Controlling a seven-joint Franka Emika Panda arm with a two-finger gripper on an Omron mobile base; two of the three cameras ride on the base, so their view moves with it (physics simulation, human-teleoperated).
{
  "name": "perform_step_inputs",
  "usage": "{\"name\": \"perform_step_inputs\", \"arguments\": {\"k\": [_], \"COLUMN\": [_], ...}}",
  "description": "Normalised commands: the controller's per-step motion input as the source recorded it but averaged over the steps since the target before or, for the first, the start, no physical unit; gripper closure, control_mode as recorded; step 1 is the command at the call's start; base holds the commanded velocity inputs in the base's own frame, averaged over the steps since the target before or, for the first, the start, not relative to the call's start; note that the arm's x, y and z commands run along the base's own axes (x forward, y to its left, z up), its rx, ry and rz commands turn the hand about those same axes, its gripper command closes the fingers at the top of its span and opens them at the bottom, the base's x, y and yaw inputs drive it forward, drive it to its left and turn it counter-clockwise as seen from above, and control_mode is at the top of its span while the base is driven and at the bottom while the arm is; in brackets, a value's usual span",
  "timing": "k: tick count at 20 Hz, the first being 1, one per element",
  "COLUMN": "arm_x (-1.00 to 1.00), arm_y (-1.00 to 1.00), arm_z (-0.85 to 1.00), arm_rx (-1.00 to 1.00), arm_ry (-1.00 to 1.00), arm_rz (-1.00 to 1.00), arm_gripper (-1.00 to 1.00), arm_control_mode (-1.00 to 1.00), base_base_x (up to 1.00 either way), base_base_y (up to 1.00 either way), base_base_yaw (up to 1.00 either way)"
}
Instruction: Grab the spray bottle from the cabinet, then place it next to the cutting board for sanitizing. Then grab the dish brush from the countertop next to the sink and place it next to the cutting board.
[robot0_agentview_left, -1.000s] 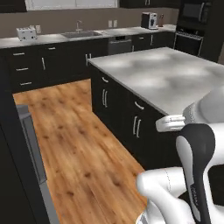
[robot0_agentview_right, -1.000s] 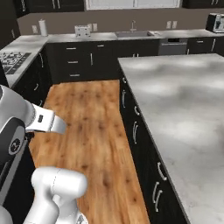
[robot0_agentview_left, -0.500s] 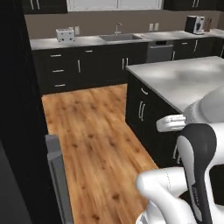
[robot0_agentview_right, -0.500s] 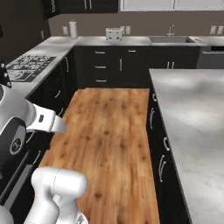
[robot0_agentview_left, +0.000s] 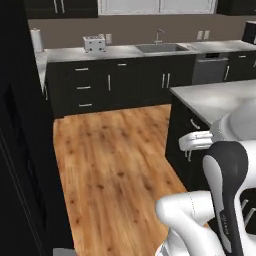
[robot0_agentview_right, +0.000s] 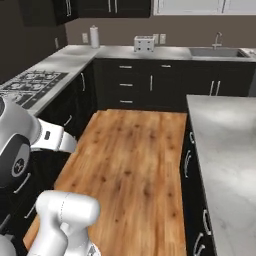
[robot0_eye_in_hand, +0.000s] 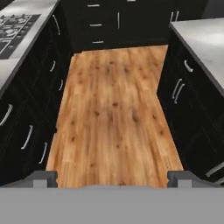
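Note:
My gripper (robot0_eye_in_hand: 113, 179) is open, with nothing between its fingertips (robot0_eye_in_hand: 46, 178), and it looks down over the wooden floor between two runs of dark cabinets. The sink (robot0_agentview_left: 162, 48) (robot0_agentview_right: 220, 51) is set in the grey-veined countertop (robot0_agentview_left: 125, 52) (robot0_agentview_right: 115, 51) along the back wall, with a slim faucet behind it. A tall dark cabinet (robot0_agentview_left: 20, 150) rises along the left edge of the left base view. The spray bottle, the cutting board and the dish brush are out of view.
A toaster (robot0_agentview_left: 94, 44) (robot0_agentview_right: 144, 43) and a paper towel roll (robot0_agentview_left: 36, 40) (robot0_agentview_right: 94, 36) stand on the back counter. A gas hob (robot0_agentview_right: 30, 82) (robot0_eye_in_hand: 17, 26) lies on the left. The island (robot0_agentview_left: 220, 97) (robot0_agentview_right: 225, 140) is on the right, with wooden floor (robot0_eye_in_hand: 113, 109) between.
The whole picture has shifted: the base has turned left, so the island has slid to the right and the back counter and left cabinets have come in. The gripper stays open.

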Motion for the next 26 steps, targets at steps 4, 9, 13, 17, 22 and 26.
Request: {"name": "perform_step_inputs", "arguments": {"k": [4,9,13,17,22,26], "arm_x": [0.00,0.00,0.00,0.00,0.00,0.00], "arm_y": [0.00,0.00,0.00,0.00,0.00,0.00], "arm_z": [0.00,0.00,0.00,0.00,0.00,0.00], "arm_rx": [0.00,0.00,0.00,0.00,0.00,0.00], "arm_ry": [0.00,0.00,0.00,0.00,0.00,0.00], "arm_rz": [0.00,0.00,0.00,0.00,0.00,0.00], "arm_gripper": [-1.00,-1.00,-1.00,-1.00,-1.00,-1.00], "arm_control_mode": [1.00,1.00,1.00,1.00,1.00,1.00], "base_base_x": [1.00,1.00,1.00,1.00,1.00,1.00], "base_base_y": [0.00,-0.02,0.00,-0.16,-0.47,-0.11], "base_base_yaw": [0.21,0.39,0.39,0.36,0.21,0.14]}}
